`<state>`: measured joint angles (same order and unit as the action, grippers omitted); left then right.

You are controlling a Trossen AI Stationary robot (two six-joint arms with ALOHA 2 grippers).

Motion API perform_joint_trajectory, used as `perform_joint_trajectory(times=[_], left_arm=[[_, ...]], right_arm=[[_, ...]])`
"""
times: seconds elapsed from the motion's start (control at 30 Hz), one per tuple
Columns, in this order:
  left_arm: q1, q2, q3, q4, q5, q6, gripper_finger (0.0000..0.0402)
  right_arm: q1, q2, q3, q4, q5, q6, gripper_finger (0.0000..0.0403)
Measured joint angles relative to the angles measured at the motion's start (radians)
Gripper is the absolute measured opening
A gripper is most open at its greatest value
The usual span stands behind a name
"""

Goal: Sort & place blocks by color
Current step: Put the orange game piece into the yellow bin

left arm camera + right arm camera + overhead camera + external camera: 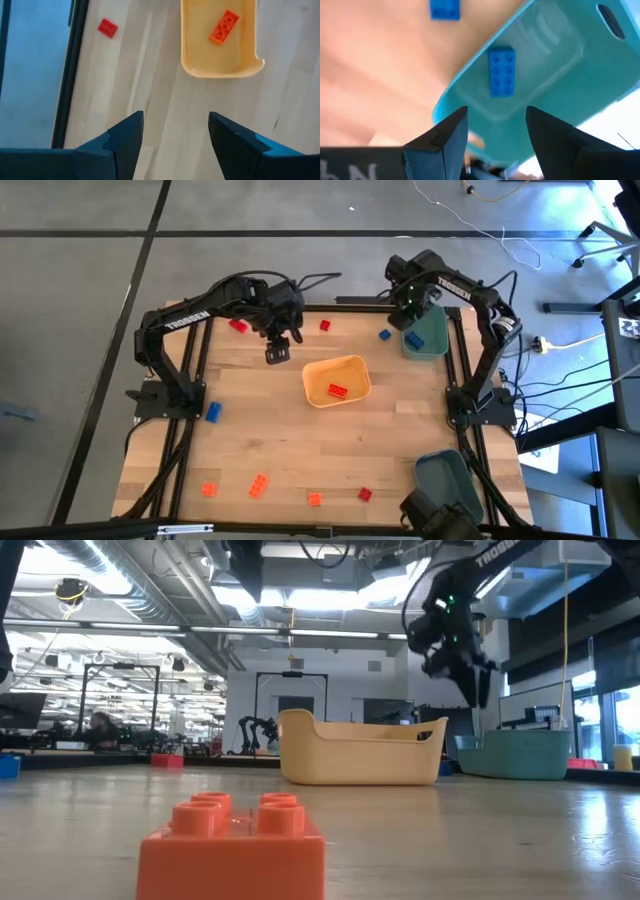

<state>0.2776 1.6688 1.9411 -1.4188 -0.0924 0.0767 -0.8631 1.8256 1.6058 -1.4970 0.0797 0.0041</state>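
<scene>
A pale wooden desk stands on a grey floor, cables trailing at one side — beyond it a bright workshop with ceiling ducts. The yellow-orange tray mid-desk holds one orange block. A teal bin at the far right edge holds a blue block; another blue block lies just outside it. Other blocks are scattered near the front edge. The right gripper hovers over that bin, fingers apart, empty. The left gripper hangs beside the tray — fingers wide, empty.

Looking like a robotics lab — exposed ceiling ducts, strip lighting, more robot arms standing on benches behind.
</scene>
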Motion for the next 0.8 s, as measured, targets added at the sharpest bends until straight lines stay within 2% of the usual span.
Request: perform_joint_trajectory(times=[0.17,0.3,0.43,0.6,0.8], left_arm=[[0.023,0.000,0.000,-0.040,0.000,-0.078,0.0216],[0.001,-0.005,-0.005,-0.160,-0.002,-0.131,0.0216],[-0.045,-0.070,-0.064,-0.153,0.006,-0.248,0.0216],[-0.102,-0.205,-0.238,-0.147,-0.009,-0.605,0.0216],[-0.313,-0.348,-0.458,-0.063,-0.034,-1.068,0.0216]], right_arm=[[0.037,-0.029,0.099,-0.071,-0.129,-0.083,0.0199],[0.066,-0.096,0.142,-0.074,-0.254,-0.122,0.0199],[0.094,-0.181,0.152,-0.050,-0.273,-0.145,0.0199],[0.116,-0.293,0.152,-0.010,-0.275,-0.145,0.0199],[0.124,-0.416,0.152,0.052,-0.284,-0.171,0.0199]])
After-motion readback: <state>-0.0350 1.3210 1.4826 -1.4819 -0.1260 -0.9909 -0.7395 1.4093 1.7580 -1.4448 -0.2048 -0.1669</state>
